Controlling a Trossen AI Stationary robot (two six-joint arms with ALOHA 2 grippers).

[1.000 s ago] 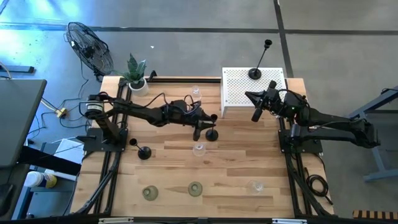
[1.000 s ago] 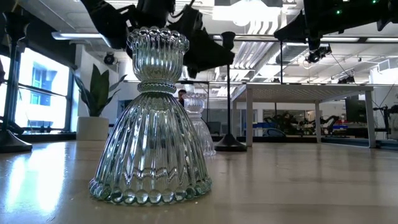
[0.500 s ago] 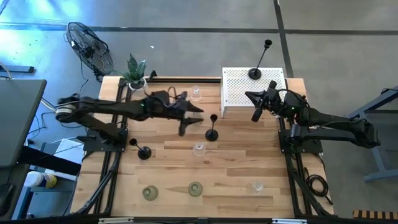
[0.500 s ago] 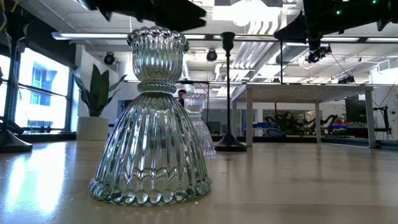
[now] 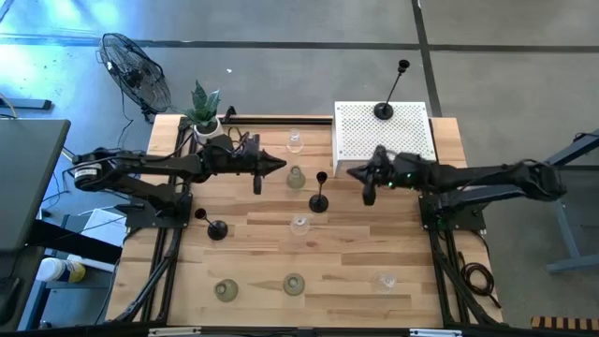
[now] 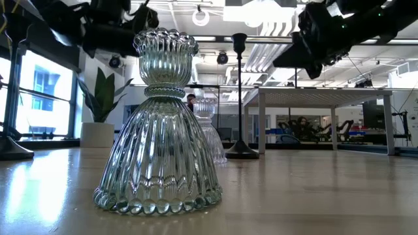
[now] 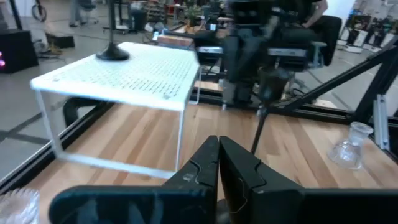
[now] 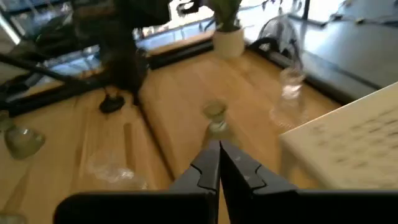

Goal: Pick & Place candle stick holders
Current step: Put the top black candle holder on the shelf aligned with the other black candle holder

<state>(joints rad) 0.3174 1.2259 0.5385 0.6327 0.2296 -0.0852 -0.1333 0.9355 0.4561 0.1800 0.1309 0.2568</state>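
**Overhead, both claws closed and empty above the surface**

Left claw pressed shut, gripping nothing, held over the back-left part of the wooden surface, just left of a pale-green holder. Right claw likewise shut and empty, reaching in from the right, just in front of the white perforated box and right of a black holder standing upright mid-surface.

Further out: a clear holder behind the pale-green one, near the back edge; another clear holder just in front of the black one. A second black holder toward the left side; a third black holder standing on top of the box. Along the front edge, two pale-green holders side by side, and a clear one well to their right. Potted plant at the back-left corner.
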